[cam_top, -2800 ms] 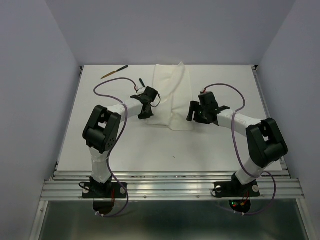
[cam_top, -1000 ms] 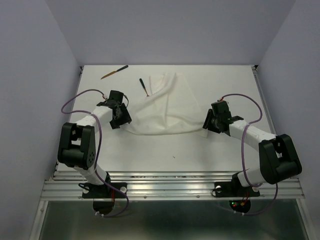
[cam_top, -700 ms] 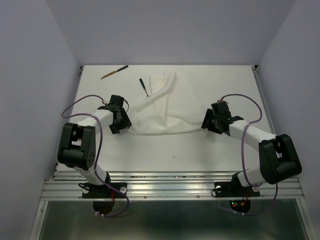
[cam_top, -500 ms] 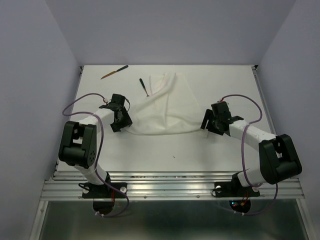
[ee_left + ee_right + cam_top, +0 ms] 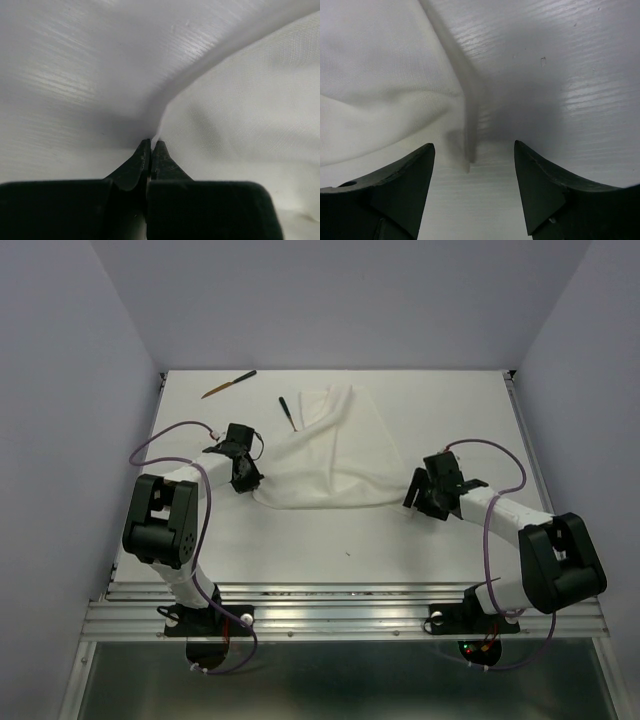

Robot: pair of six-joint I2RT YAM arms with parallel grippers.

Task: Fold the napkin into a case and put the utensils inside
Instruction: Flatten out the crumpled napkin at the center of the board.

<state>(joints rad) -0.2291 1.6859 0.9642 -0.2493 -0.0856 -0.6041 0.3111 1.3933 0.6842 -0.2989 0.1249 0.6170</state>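
Note:
The white napkin (image 5: 330,462) lies opened out and rumpled across the middle of the table; no case is in view. My left gripper (image 5: 244,474) is shut on the napkin's left corner, and in the left wrist view the cloth (image 5: 240,115) runs up out of my closed left gripper (image 5: 151,144). My right gripper (image 5: 414,496) stands open at the napkin's right corner. In the right wrist view that corner (image 5: 468,159) lies on the table in the gap of my right gripper (image 5: 473,145), untouched. Two utensils lie at the far left: a brown one (image 5: 228,385) and a thin dark one (image 5: 290,414) beside the napkin's edge.
The white table (image 5: 330,540) ends at a metal rail (image 5: 340,615) near the arm bases. Lilac walls close in the left, right and far sides. Purple cables (image 5: 495,455) loop over both arms.
The left gripper has shut on the napkin's left corner after shifting slightly farther in. The right gripper has opened wider and slid a little nearer. The napkin was earlier a narrow fold and is spread out.

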